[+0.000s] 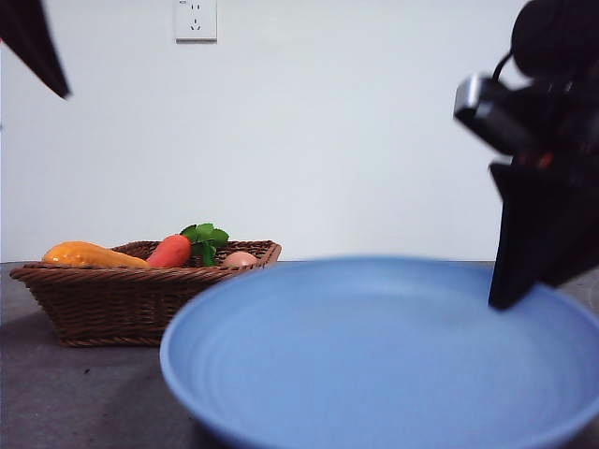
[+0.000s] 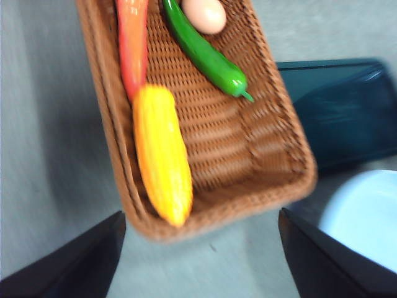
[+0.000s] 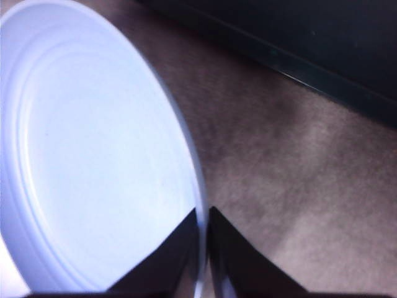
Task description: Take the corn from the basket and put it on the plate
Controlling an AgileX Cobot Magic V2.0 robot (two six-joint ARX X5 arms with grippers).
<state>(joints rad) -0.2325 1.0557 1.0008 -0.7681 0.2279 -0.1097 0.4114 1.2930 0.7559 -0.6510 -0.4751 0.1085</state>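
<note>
Leftmost in the front view, the left gripper (image 1: 36, 47) is seen only as a black tip at the top corner, held high above the worktop (image 1: 65, 393); in the left wrist view its jaws are spread wide apart with nothing between them, above the near end of the basket (image 2: 282, 149). Below it, the brown wicker basket is set on the grey worktop, and the corn (image 1: 92, 255) is laid along the basket's left side, its orange-yellow body raised just over the braided rim. From the left wrist view the corn (image 2: 161, 152) is shown lying lengthwise against one long wall, with its tapered end close to the short wall. A red-orange carrot (image 2: 132, 43) is placed end to end with it, touching it, and a green pepper (image 2: 205, 53) and a pale egg (image 2: 203, 13) are found beside the carrot, further into the basket. A dark tray (image 2: 338, 108) is seen just beside the basket. Further right, the light-blue plate (image 1: 374, 365) is set near and large in the front view, bare inside. At the far right, the right gripper (image 3: 203, 220) is brought down at the plate's right edge, and in the right wrist view its jaws are seen clamped on the rim of the plate, one on each side.
</note>
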